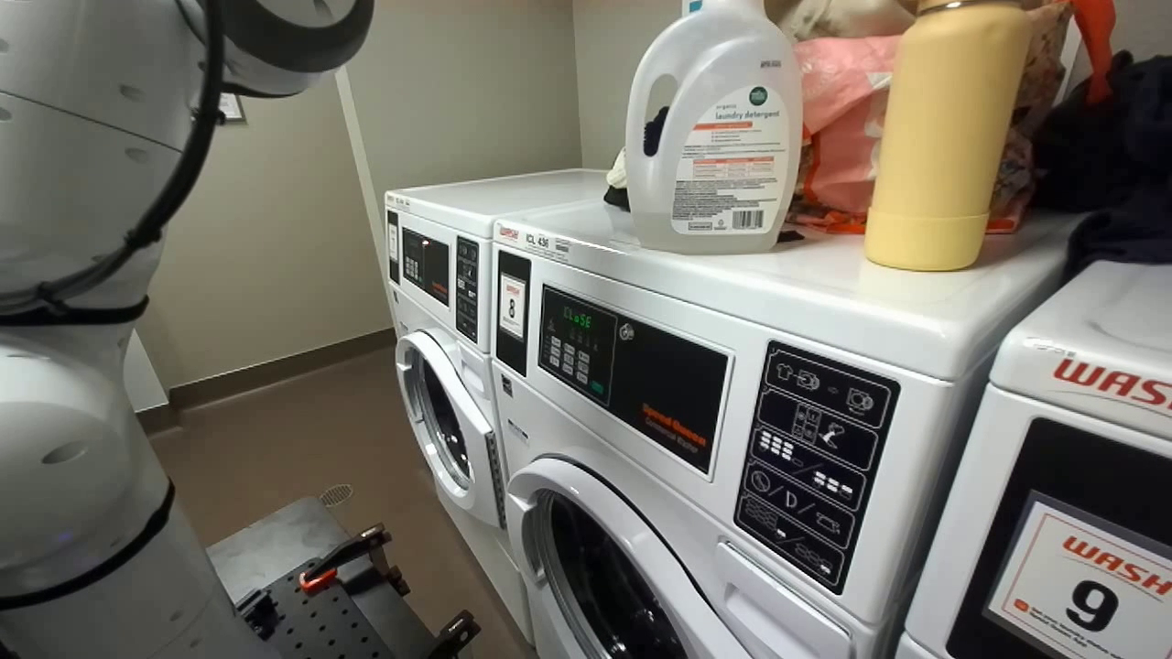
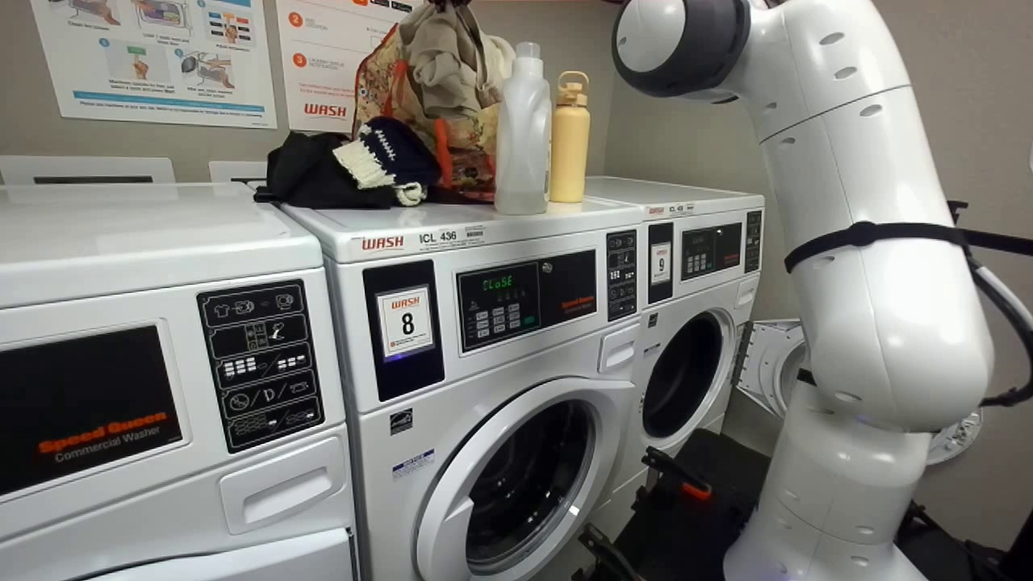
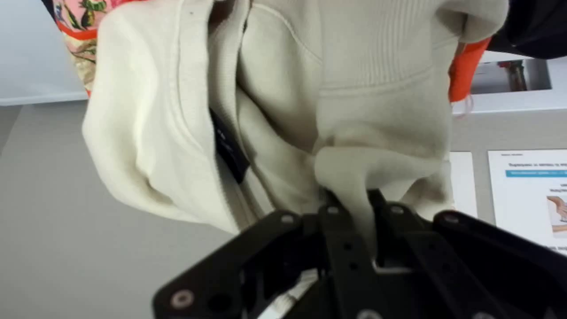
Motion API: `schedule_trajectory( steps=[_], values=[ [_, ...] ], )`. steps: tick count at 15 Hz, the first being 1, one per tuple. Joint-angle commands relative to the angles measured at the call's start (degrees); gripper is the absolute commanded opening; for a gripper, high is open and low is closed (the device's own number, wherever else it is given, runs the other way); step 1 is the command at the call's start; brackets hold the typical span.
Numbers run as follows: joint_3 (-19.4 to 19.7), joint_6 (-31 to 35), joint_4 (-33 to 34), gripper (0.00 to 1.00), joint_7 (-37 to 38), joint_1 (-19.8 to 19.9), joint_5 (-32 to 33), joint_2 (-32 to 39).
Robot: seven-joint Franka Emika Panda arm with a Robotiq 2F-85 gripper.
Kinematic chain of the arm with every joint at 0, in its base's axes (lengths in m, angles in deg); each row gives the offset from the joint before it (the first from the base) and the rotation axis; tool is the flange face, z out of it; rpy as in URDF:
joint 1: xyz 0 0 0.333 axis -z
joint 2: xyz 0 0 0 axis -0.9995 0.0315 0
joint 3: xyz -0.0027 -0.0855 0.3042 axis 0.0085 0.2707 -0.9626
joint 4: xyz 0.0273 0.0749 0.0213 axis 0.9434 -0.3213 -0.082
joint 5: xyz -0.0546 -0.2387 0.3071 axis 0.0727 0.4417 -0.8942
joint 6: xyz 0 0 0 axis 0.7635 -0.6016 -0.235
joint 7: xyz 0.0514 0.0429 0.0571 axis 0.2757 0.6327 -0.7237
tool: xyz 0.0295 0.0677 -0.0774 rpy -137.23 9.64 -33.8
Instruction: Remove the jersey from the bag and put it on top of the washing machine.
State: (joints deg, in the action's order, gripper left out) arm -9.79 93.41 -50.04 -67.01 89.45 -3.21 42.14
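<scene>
The jersey, a cream-beige garment, fills much of the wrist view [image 3: 279,110] and hangs from my gripper [image 3: 354,208]. The gripper's fingers are shut on a fold of it. In both exterior views the jersey [image 2: 448,68] [image 1: 842,16] is bunched at the top of the floral bag, its lower part against or inside the bag. The bag [image 2: 472,153] has orange handles and a pink side [image 1: 847,119]. It stands on the washing machine [image 2: 339,242], number 8, which also shows in an exterior view [image 1: 815,293]. The gripper is almost wholly above the frame in an exterior view.
A detergent bottle [image 2: 523,137] and a yellow water bottle [image 2: 570,141] stand beside the bag. Dark clothes [image 2: 311,173] and a navy-and-cream knit [image 2: 391,157] lie on the machine's other side. More washers [image 2: 145,218] [image 2: 686,194] flank it. Posters [image 2: 161,64] hang behind.
</scene>
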Motion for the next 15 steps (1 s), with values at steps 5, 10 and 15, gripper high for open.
schedule_trajectory(
  steps=[5,10,15],
  values=[
    [-4.3,-4.9,-4.3,0.04,-7.4,-7.5,-0.6,-8.5],
    [-9.3,-8.9,-7.2,0.04,-15.2,-12.0,-1.2,-12.0],
    [-14.6,-8.4,-10.2,0.04,-22.1,-15.2,-3.3,-13.2]
  ],
)
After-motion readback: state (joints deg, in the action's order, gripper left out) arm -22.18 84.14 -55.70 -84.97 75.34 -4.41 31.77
